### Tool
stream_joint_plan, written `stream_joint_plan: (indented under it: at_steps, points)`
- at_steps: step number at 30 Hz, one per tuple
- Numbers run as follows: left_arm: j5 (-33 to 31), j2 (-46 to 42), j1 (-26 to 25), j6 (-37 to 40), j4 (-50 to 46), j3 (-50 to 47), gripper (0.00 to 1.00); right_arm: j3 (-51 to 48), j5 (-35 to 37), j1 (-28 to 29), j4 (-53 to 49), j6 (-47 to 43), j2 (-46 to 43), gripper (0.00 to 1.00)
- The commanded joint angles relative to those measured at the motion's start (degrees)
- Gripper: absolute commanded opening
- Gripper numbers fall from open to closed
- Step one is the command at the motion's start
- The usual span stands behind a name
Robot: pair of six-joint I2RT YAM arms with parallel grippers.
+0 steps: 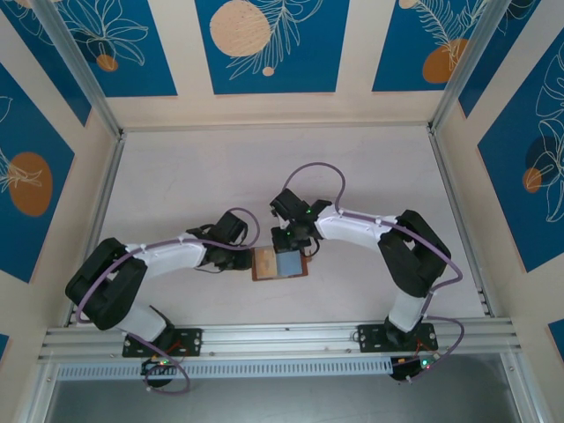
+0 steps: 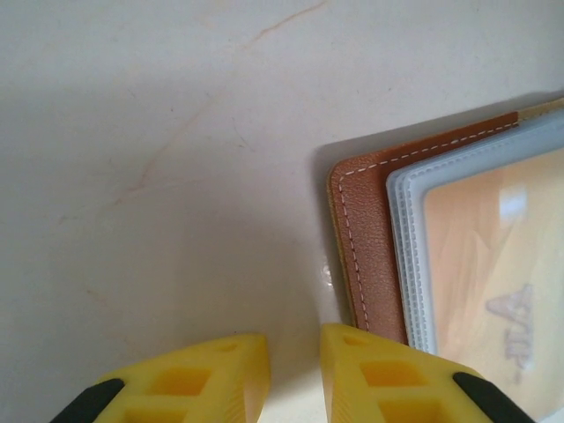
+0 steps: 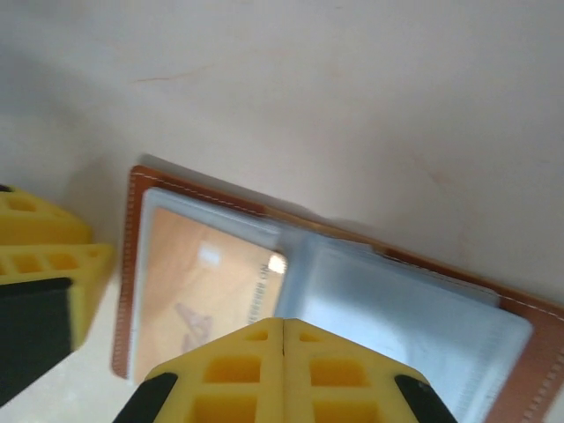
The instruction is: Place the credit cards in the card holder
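Note:
The brown leather card holder [image 1: 261,264] lies open and flat on the table between my two grippers. A tan card [image 2: 480,264] sits inside its pale sleeve on the left half [image 3: 194,282]. The right half shows a bluish sleeve [image 3: 414,308]; whether a card is in it I cannot tell. My left gripper [image 1: 244,258] is low at the holder's left edge, its fingers slightly open [image 2: 293,339] with bare table between them and the right finger over the leather border [image 2: 370,229]. My right gripper [image 3: 283,322] is shut, empty, over the holder's middle fold [image 1: 295,249].
The pale table [image 1: 194,185] stretches out on all sides of the holder, bounded by aluminium rails [image 1: 104,198] at left, right and front. A finger [image 3: 44,256] of the left gripper shows at the left of the right wrist view.

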Motion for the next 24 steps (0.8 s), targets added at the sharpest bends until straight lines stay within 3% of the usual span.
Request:
stream_joint_plan:
  at_steps: [1, 5, 24]
  points:
    - [3.2, 4.8, -2.6, -1.0, 4.1, -1.9, 0.25, 2.7, -1.7, 0.1, -2.2, 0.3, 0.3, 0.02]
    - [3.3, 4.6, -2.5, -1.0, 4.2, -2.3, 0.25, 2.6, 6.7, -0.5, -6.8, -3.2, -2.2, 0.27]
    - [3.4, 5.1, -2.6, -1.0, 4.6, -2.5, 0.25, 3.6, 16.0, 2.1, -10.5, -4.5, 6.9, 0.32]
